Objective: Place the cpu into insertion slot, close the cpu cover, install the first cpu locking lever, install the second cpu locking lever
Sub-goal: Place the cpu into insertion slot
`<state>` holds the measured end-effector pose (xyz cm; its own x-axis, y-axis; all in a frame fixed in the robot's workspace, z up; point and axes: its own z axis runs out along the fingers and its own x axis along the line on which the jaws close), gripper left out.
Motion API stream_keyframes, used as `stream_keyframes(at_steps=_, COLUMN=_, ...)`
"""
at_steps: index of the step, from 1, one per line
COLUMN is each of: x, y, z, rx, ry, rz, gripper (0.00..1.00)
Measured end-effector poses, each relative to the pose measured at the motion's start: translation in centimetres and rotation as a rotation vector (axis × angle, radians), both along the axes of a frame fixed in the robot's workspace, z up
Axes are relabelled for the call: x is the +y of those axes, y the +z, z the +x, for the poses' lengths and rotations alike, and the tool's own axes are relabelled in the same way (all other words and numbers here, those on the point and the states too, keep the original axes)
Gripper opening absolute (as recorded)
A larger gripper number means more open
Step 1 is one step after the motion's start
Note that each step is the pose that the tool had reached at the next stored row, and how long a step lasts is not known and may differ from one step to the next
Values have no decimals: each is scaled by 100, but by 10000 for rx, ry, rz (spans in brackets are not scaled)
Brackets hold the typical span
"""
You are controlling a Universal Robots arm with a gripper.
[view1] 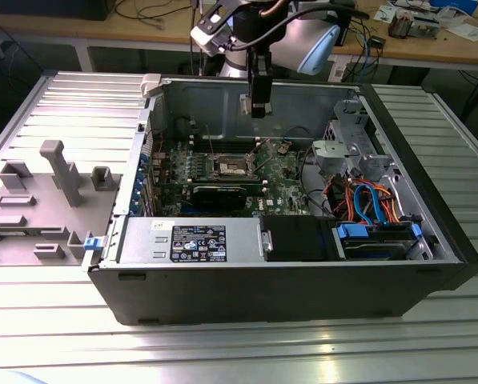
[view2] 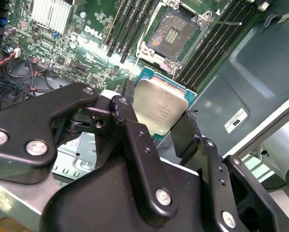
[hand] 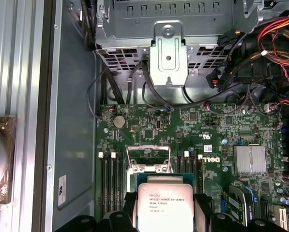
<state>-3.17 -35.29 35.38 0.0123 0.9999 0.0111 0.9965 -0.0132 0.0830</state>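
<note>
Ribbed grey metal surface (view1: 54, 344) carries the open computer case (view1: 303, 296); a cluttered wooden surface (view1: 78, 30) stands behind. The fingers (view2: 129, 125) grasp the cpu (view2: 159, 108), its lower edge hidden behind them.

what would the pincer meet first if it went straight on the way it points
Likely the open insertion slot, with the cpu the pincer holds touching first; depth is unclear, so it may land on the board beside it.
</note>
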Motion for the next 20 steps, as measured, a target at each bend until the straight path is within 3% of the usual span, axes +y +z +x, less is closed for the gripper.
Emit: stream_keyframes(at_steps=20, x=0, y=-31, z=0, rx=0, ry=0, rz=-1, gripper=55)
